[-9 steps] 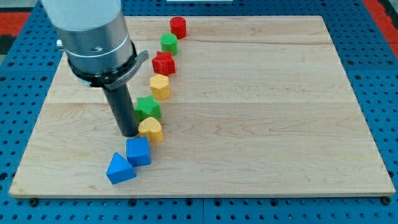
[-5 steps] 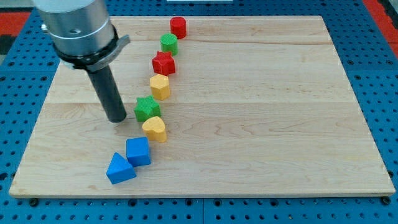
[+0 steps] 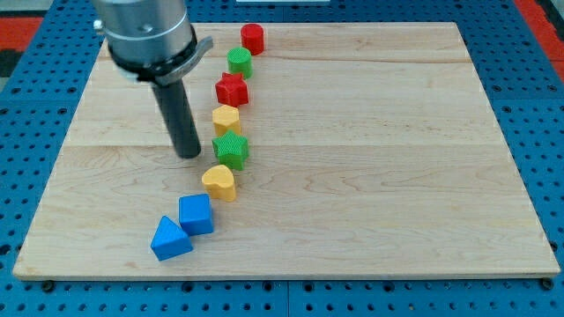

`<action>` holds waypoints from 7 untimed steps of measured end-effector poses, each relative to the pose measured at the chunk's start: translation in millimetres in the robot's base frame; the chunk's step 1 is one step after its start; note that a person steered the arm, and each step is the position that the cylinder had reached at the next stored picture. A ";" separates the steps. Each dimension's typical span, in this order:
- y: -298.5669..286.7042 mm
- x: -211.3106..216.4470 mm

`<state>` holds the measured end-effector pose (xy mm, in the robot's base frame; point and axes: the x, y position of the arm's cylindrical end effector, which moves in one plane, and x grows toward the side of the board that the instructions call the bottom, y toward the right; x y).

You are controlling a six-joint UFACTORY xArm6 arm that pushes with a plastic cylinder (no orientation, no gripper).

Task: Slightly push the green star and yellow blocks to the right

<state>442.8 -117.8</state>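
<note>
Green star [image 3: 231, 149], two yellow blocks [image 3: 226, 118] [image 3: 218, 182], two blue blocks [image 3: 196, 214] [image 3: 170, 239], pale wooden counter [image 3: 370, 158], dark rod [image 3: 179, 119].

The top of the arm [image 3: 145, 35] is cut off by the view's top edge. The table [image 3: 370, 176] shows whole.

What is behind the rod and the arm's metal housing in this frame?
Mostly bare wooden board and the blue pegboard at the view's top. No block is visibly hidden: my tip rests left of the green star, apart from it. Whatever lies directly behind the housing cannot be seen.
</note>
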 end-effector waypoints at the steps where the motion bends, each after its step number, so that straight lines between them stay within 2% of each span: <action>1: -4.3 -25.6; 3: 33.0 -28.5; 5: -41.4 -60.0; 6: -41.0 -82.6; 7: -8.0 -85.1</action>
